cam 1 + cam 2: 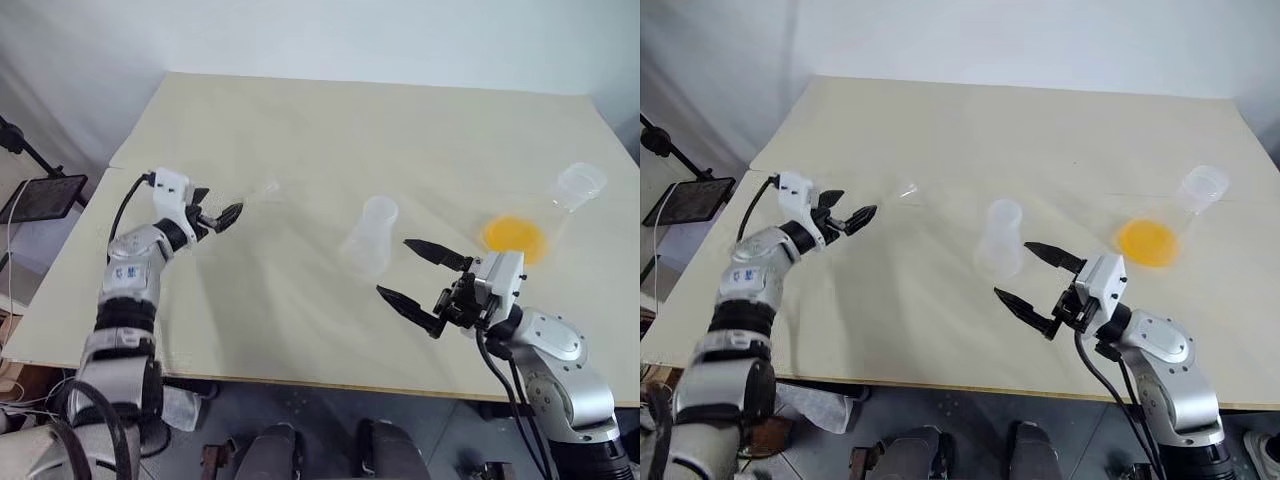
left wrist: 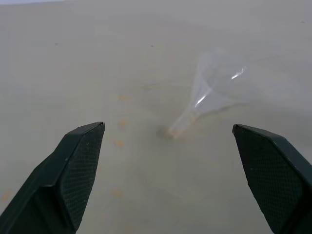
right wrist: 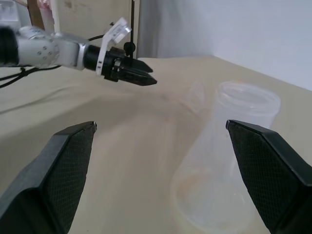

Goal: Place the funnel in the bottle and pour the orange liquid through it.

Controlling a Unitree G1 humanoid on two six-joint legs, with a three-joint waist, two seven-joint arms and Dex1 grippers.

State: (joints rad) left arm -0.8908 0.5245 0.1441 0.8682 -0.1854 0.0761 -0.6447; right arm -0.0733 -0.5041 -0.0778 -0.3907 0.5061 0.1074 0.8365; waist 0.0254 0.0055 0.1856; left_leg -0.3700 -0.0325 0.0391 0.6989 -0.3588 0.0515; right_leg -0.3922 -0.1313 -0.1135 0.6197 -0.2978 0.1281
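Funnel pickup: left gripper (image 1: 228, 215), jaws wide and empty, must close on the funnel (image 2: 209, 90) mid-frame; right gripper (image 1: 422, 277) waits open.

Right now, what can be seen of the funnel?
The funnel is small, near-colourless and translucent, plastic by its look: a cone narrowing to a short spout. It lies on its side on the table, spout end resting on the surface, with faint highlights on the cone. Nothing grips it. The open left tool is aimed at it, apart from it. The bottle stands apart.
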